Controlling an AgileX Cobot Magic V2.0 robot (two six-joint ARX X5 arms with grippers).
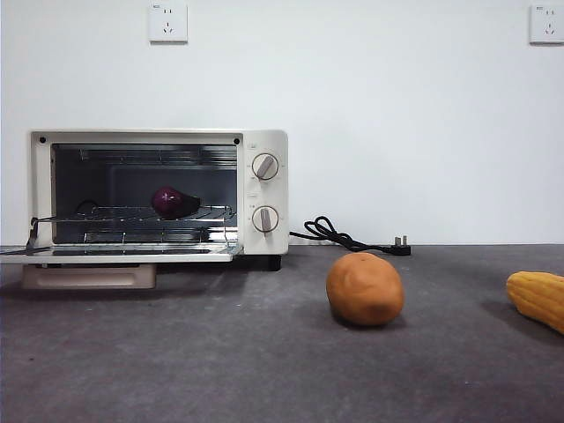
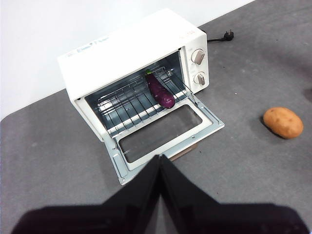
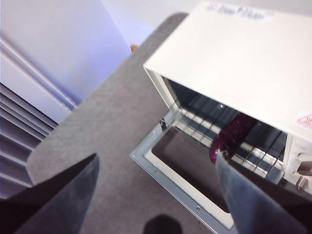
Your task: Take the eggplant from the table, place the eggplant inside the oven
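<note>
Lying on the wire rack (image 2: 127,100) of the oven (image 2: 124,51), the eggplant (image 2: 160,90) runs front to back, stem inward. I log my left pincer (image 2: 159,163) clenched, above the dropped door (image 2: 165,134); right pincer (image 3: 156,163) released, well away from the eggplant. Potato (image 1: 365,288) and corn (image 1: 538,298) lie aside on the table (image 1: 220,352).

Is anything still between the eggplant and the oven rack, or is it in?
Nothing visible stands in the way: the eggplant already lies on the wire rack inside the oven, whose door hangs open.
</note>
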